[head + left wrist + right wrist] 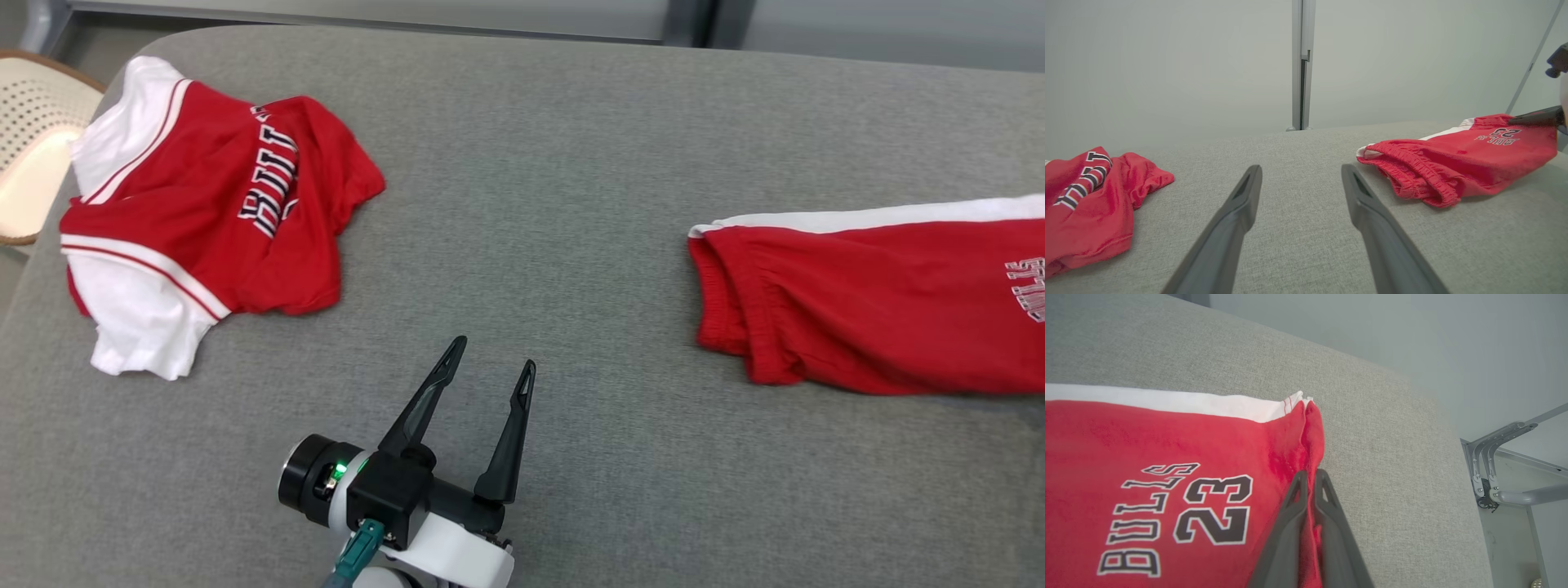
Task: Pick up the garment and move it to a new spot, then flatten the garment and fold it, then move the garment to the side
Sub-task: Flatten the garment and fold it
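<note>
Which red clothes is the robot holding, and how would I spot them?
Look at the grey cushion; two red clothes lie on it. The held one is the shorts on the robot's right, with the right gripper pinched shut on their edge. Unlike the crumpled jersey with white patches on the left, they have a stretchy waistband and the number 23.

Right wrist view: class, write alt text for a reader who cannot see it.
The right pincer is shut on the edge of red shorts printed BULLS 23, lying on a grey padded surface.
</note>
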You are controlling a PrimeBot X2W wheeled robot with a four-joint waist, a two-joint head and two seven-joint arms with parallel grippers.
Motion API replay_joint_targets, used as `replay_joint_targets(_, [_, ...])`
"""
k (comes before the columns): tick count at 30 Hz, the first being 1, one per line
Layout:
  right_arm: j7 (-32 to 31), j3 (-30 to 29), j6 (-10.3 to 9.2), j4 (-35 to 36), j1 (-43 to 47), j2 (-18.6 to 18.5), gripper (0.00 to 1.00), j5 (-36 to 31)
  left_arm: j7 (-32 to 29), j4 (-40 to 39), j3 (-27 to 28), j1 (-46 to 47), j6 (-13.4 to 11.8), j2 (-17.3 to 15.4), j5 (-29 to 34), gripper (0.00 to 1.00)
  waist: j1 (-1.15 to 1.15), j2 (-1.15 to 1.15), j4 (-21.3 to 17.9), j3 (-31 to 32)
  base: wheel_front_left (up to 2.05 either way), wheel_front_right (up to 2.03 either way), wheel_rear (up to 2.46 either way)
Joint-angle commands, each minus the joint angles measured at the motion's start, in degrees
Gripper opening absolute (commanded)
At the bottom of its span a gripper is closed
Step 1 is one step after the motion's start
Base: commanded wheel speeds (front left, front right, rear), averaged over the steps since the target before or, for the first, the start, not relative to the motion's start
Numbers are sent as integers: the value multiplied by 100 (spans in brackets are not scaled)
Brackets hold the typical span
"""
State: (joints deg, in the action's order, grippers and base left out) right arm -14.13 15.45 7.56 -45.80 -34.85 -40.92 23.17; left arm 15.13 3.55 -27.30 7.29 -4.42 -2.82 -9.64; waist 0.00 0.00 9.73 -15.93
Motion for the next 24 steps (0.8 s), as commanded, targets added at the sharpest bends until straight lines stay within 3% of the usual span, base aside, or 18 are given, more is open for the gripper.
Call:
replay_joint_targets(1, [127, 75, -14, 136, -130, 24, 0, -133, 1, 16, 53, -29, 31, -17, 39, 100, 0, 0, -174, 55, 0, 0, 0])
replay_joint_targets(12, [234, 476, -14, 1175, -255, 585, 0, -593, 1, 95, 146, -114, 78, -19, 81, 100, 0, 0, -483, 392, 0, 0, 0])
replay_joint_targets(19, [-14, 596, -14, 2064, 85, 1133, 0, -749, 1, 80, 125, -207, 45, -19, 14, 100, 0, 0, -361, 581, 0, 0, 0])
replay_joint_targets(24, [-136, 469, -14, 2570, 426, 1717, 0, -941, 1, 49, 119, -241, 22, -17, -34, 100, 0, 0, -222, 601, 0, 0, 0])
